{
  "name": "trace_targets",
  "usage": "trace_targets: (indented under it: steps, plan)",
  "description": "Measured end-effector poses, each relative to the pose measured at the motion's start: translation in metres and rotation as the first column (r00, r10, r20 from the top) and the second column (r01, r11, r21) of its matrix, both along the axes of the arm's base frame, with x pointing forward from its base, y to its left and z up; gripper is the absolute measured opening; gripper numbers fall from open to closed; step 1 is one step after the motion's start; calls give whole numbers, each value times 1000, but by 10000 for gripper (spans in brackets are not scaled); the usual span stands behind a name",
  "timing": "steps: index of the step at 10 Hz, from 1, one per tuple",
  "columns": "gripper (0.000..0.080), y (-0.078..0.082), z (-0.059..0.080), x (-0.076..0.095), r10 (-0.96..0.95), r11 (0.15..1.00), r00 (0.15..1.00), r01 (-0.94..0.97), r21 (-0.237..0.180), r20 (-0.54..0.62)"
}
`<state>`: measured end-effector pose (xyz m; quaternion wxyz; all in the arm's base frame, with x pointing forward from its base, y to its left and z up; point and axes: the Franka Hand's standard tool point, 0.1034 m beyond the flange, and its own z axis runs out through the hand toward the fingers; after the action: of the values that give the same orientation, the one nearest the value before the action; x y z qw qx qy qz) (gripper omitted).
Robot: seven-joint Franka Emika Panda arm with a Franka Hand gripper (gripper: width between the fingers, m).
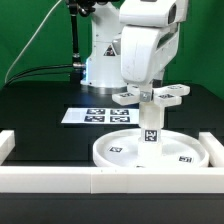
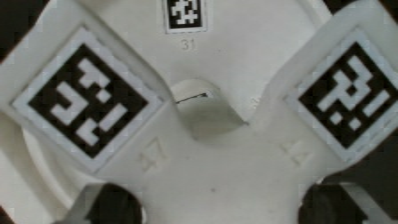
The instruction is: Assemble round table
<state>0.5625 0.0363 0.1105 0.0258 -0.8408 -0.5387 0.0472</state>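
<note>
Exterior view was bright and even, and the light seemed to come from above. The white disc [image 1: 120,150] nearly blew out against the black desk [image 1: 35,100], with only soft shading inside its rim. It was low-res and a bit soft all over. Wrist view was way too close, so the cross-shaped base [image 2: 199,165] looked mushy, the tags [image 2: 80,92] had smeared edges, and two corners went dark.

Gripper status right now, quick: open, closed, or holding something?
Gripper: right over the cross-shaped base on top of the leg; whether it is clamped on the base cannot be told.
</note>
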Motion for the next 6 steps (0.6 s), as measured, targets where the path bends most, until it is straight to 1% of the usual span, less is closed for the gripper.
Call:
trace_targets:
  steps: [4,5,6]
  plan:
    - [437,0,0,0,-28,1000,1000,28,-3,0]
    - [437,-1,0,0,-90,996,996,90,-5,0]
    - [437,-7,-1,0,-244,970,970,244,-9,0]
